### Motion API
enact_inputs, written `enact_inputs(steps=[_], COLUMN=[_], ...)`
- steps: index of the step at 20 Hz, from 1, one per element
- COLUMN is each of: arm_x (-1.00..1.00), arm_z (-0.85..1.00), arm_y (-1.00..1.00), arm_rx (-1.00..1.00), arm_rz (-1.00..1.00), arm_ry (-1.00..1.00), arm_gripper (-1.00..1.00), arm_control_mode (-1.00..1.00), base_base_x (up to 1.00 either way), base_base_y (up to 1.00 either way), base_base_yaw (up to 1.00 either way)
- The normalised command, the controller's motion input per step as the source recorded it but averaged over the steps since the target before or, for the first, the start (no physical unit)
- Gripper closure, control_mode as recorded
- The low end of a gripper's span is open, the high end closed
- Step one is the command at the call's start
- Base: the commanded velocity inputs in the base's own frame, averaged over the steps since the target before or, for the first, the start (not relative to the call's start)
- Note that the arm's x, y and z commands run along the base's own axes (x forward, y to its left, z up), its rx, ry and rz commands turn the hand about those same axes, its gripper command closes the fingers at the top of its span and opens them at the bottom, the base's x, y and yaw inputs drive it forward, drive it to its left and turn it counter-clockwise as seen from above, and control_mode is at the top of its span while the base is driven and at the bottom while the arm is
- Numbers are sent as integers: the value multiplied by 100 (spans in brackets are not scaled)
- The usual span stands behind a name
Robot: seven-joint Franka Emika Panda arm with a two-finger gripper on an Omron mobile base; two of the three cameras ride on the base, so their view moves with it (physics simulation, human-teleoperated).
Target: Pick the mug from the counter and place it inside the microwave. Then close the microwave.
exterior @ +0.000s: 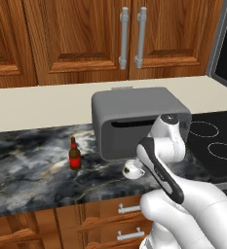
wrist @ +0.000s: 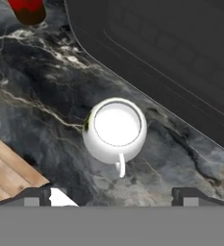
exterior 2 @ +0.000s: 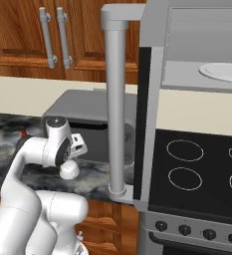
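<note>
Hand view: the mug (wrist: 114, 129) sits straight below the wide-open, empty claw (wrist: 114, 196) (handle pointing toward it).

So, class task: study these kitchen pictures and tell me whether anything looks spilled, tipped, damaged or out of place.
Nothing looks spilled or damaged. The mug stands upright on the counter beside the dark grey slotted box; the bottle is upright too. The microwave door hangs wide open over the stove, which suits the task.

We see the mug (exterior: 133, 169) on the table (exterior: 32, 170), just before the toaster (exterior: 134, 119). The bottle (exterior: 75, 154) stands to its left.
</note>
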Motion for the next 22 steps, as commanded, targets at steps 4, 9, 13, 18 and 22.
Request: enact_inputs(steps=[4, 9, 13, 18, 22], arm_x=[0, 2, 11, 25, 31], arm_z=[-4, -18, -24, -26, -15], arm_y=[0, 0, 0, 0, 0], arm_rx=[0, 0, 0, 0, 0], arm_rz=[7, 5, 1, 0, 0], arm_ry=[8, 1, 0, 3, 8], arm_gripper=[-100, -100, -100, -100, -100], arm_control_mode=[-100, -100, -100, -100, -100], base_base_x=[0, 0, 0, 0, 0], base_base_y=[0, 0, 0, 0, 0], base_base_yaw=[0, 0, 0, 0, 0])
